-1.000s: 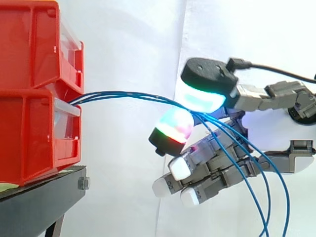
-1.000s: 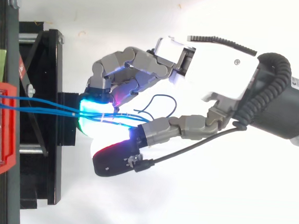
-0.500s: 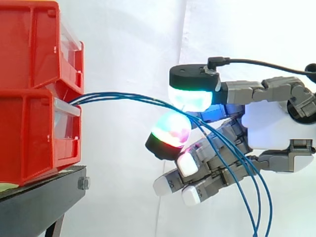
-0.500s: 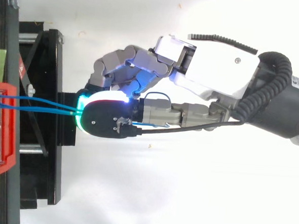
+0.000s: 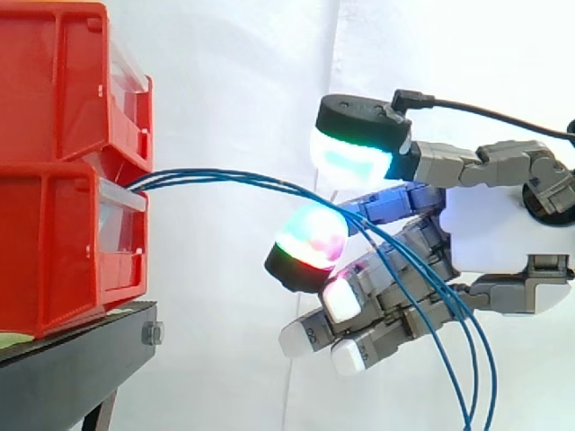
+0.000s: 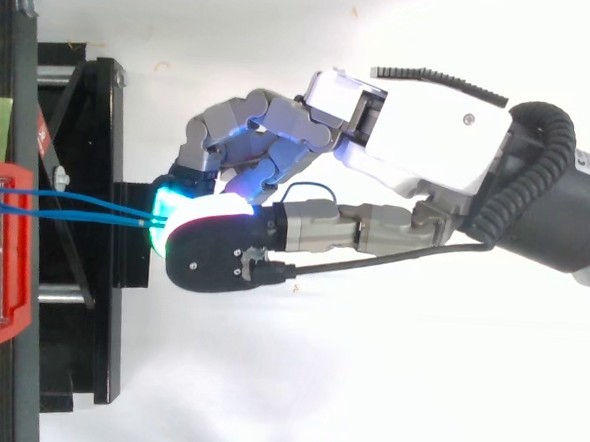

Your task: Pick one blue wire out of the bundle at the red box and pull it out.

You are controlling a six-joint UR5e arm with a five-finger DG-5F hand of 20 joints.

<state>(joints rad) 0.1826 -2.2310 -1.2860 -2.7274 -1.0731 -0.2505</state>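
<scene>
hand (image 6: pixel 421 119): blocky white palm shell with a small screw | fingers (image 6: pixel 246 128): grey metal links | fingertips (image 5: pixel 350 162): thick domed pads on round black bases, glowing cyan-green, green-magenta, white | thin black cable (image 5: pixel 485 112): plugged into the top pad's base | arm (image 6: pixel 566 208): black cylindrical wrist, pale grey ring at right edge

Thumb (image 5: pixel 352 154) higher above blue wires (image 5: pixel 225 175)
</scene>
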